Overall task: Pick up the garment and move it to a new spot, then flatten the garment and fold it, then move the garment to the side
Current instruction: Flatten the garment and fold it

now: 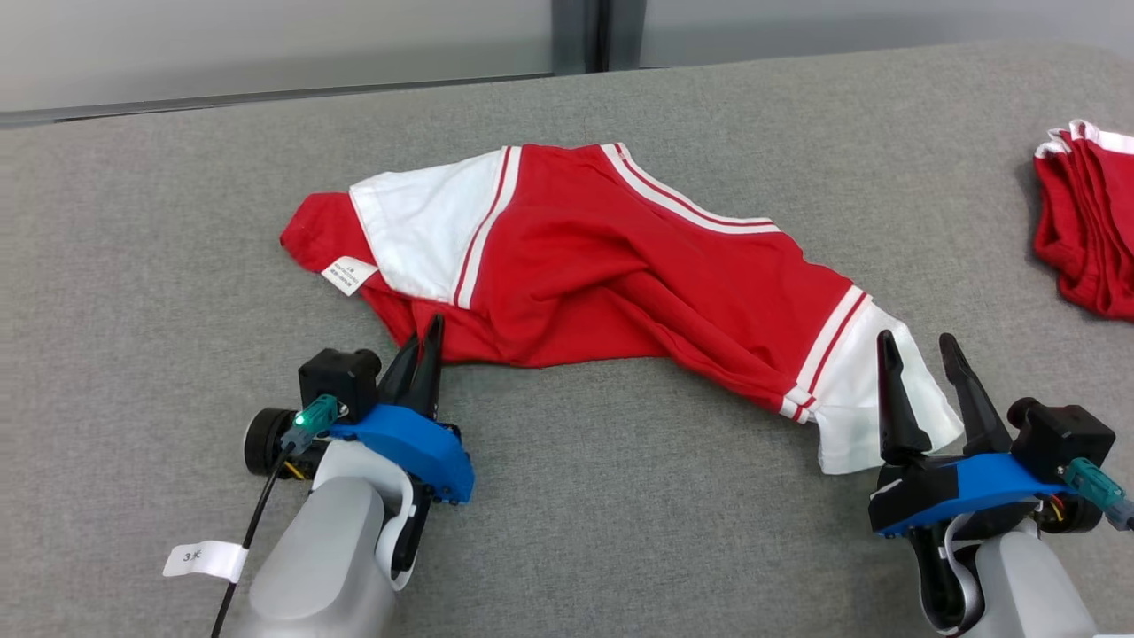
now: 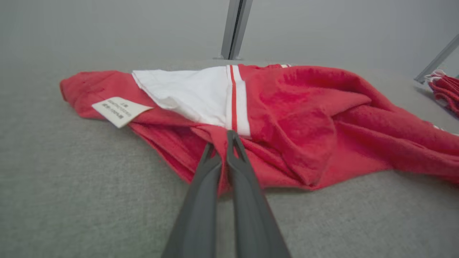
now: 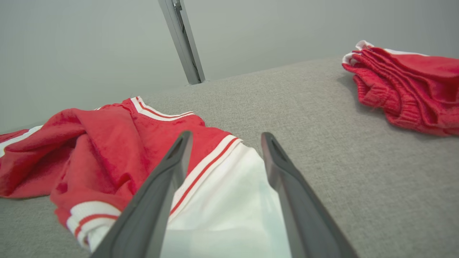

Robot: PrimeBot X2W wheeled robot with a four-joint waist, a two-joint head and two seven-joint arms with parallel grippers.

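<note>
A red garment (image 1: 620, 266) with white panels and stripes lies crumpled across the middle of the grey table (image 1: 576, 496); a white care label (image 1: 348, 275) sticks out at its left end. My left gripper (image 1: 423, 341) is at the garment's near left hem, and in the left wrist view this gripper (image 2: 220, 143) is shut with a fold of the red garment (image 2: 304, 118) pinched between its fingers. My right gripper (image 1: 917, 347) stands open over the white right end. The right wrist view has the gripper (image 3: 226, 138) straddling the garment's white panel (image 3: 229, 200), fingers well apart.
A second red-and-white cloth pile (image 1: 1085, 221) lies at the table's far right edge, seen as the red pile (image 3: 405, 86) in the right wrist view. Beyond the table's far edge is a pale wall with a grey post (image 1: 580, 35). Bare grey table lies in front of the garment.
</note>
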